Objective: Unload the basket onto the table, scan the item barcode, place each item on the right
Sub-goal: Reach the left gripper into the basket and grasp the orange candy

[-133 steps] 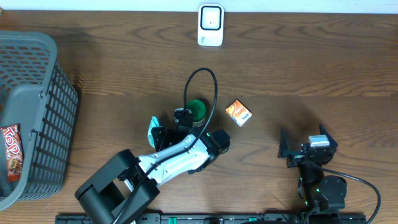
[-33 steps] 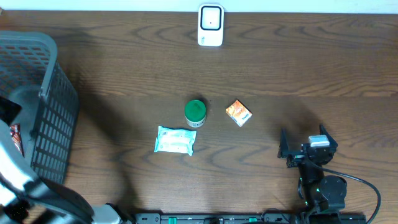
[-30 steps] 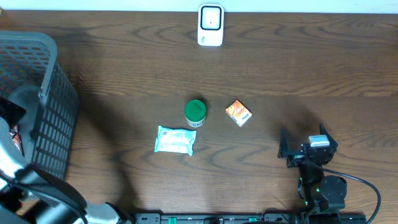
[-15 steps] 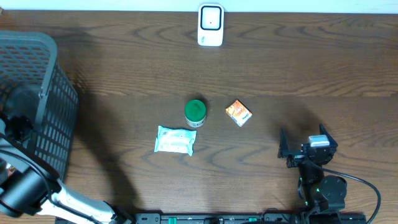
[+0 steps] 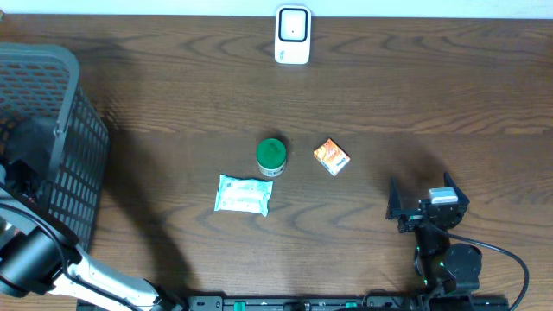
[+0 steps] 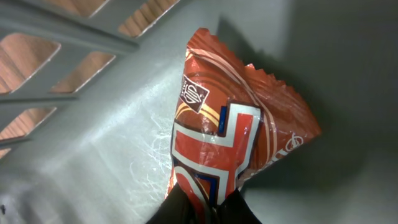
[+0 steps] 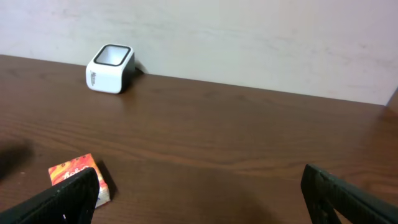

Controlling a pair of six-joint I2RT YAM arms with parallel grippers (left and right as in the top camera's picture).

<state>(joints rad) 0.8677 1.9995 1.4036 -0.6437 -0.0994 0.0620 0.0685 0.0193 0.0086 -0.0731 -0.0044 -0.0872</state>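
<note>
A red, white and blue snack packet [image 6: 236, 137] lies on the grey floor of the basket [image 6: 93, 155]. In the left wrist view my left gripper [image 6: 208, 208] is shut on the packet's near end, and the dark fingers pinch the wrapper. From overhead, the left arm [image 5: 30, 259] reaches into the grey basket [image 5: 73, 130] at the far left, hiding the packet. The white barcode scanner [image 5: 292, 34] stands at the table's far edge, also seen as the white scanner [image 7: 110, 68]. My right gripper [image 5: 427, 207] rests open at the front right, nothing between its fingers [image 7: 68, 199].
On the wood table lie a green-lidded can [image 5: 271, 155], a small orange box [image 5: 332, 157] and a white-and-teal packet [image 5: 244, 194]. The orange box [image 7: 78, 177] sits just beyond my right gripper's left finger. The basket's slatted walls [image 6: 56, 37] rise close round the left gripper.
The left arm has dropped deeper into the basket, and its gripper has gone from open to shut on the snack packet. The right arm and the table items have not moved.
</note>
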